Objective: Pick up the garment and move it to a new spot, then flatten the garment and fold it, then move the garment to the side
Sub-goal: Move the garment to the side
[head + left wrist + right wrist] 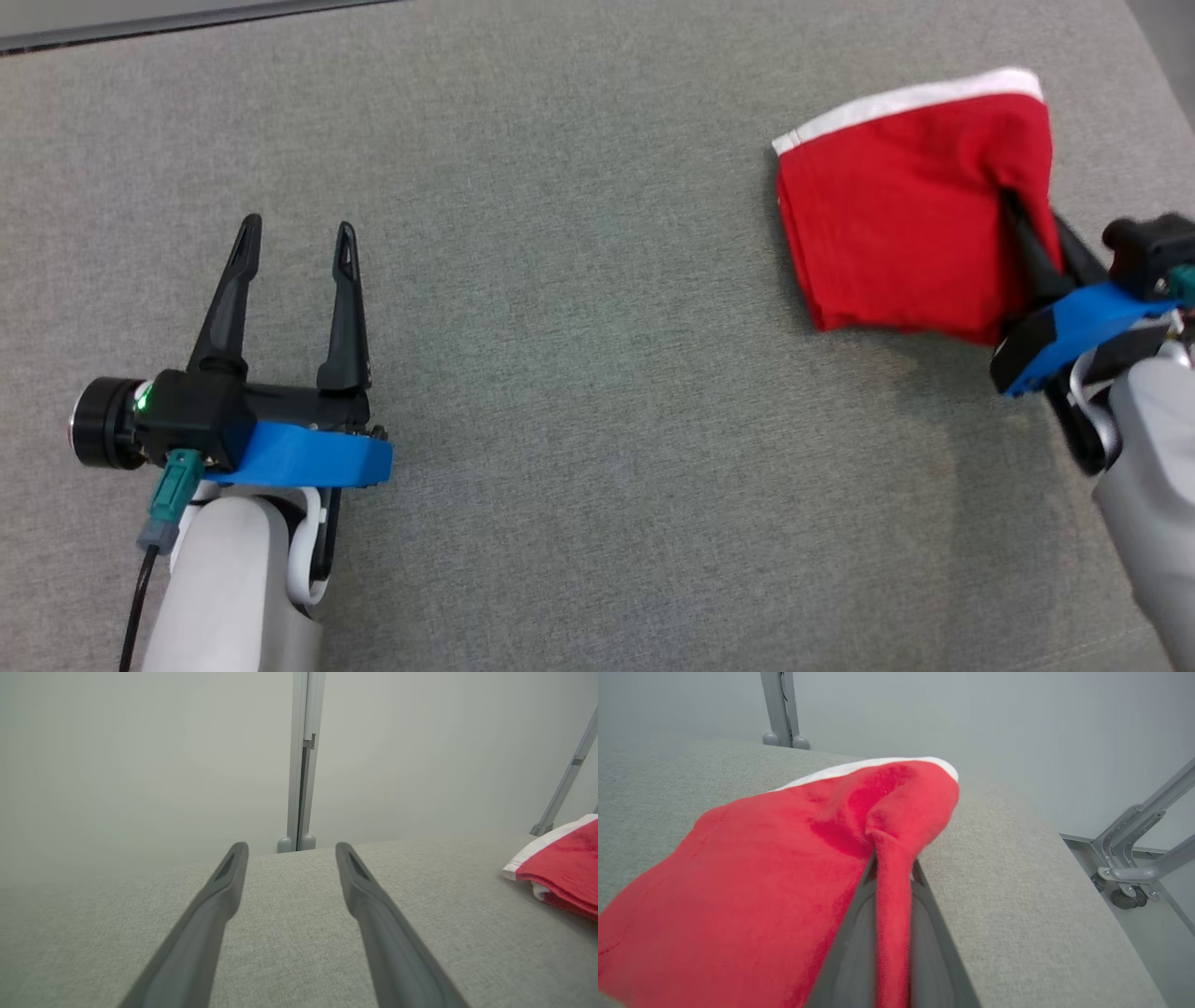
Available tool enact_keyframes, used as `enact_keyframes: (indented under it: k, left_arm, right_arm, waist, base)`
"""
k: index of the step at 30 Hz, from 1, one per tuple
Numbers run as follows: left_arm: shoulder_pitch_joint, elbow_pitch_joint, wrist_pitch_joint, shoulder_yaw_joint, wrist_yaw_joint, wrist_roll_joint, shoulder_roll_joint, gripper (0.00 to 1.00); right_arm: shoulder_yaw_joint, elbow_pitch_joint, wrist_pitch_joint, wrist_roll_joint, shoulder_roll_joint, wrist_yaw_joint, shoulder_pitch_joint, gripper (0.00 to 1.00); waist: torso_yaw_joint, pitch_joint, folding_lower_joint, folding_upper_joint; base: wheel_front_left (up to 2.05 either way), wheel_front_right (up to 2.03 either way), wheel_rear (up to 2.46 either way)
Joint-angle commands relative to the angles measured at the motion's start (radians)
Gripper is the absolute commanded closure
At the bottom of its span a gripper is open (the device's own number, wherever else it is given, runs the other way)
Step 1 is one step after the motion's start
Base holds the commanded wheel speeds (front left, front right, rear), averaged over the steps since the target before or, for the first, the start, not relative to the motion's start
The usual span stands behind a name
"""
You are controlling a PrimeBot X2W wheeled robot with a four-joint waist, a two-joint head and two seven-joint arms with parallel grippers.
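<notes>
In the head view, the red garment (896, 224) with a white band along its top edge sits at 2 o'clock on the grey cloth-covered table (597, 392). The right gripper (1022, 219) comes in from 4 o'clock. Its two dark fingers are closed tight on a bunched fold at the garment's right edge, and the right wrist view shows a strip of red cloth pinched between them. The rest of the garment spreads out toward 9 o'clock from the grip. I cannot tell whether all of it is off the table.

The left gripper (299, 226) is at 8 o'clock, well apart from the garment. Its fingers are spread wide and point to 12 o'clock, holding nothing. In the left wrist view, the garment lies at 3 o'clock and a grey metal post (302, 765) stands at 12 o'clock past the table's far edge.
</notes>
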Motion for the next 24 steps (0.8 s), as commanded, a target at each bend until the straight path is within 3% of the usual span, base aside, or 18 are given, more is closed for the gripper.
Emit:
enact_keyframes:
  k: [1,16,24]
  left_arm:
    - [-0.028,-0.012,-0.002,-0.005,-0.004,0.005,0.005,0.0]
    - [-0.125,-0.115,-0.002,-0.061,-0.008,0.03,0.013,0.0]
    - [-0.124,-0.167,-0.002,-0.062,0.002,0.035,0.03,0.0]
  right_arm:
    - [0.012,0.005,0.004,-0.01,-0.025,0.0,-0.052,1.0]
    - [0.081,0.199,0.116,-0.047,-0.322,0.0,-0.412,1.0]
    - [0.111,0.282,0.119,-0.062,-0.346,0.0,-0.533,1.0]
  waist:
    - [0.025,0.035,-0.0001,-0.0001]
    - [0.118,0.216,-0.0001,-0.0001]
    - [0.112,0.265,-0.0001,-0.0001]
  base:
    - [0.0,0.0,0.0]
    - [0.0,0.0,0.0]
    - [0.0,0.0,0.0]
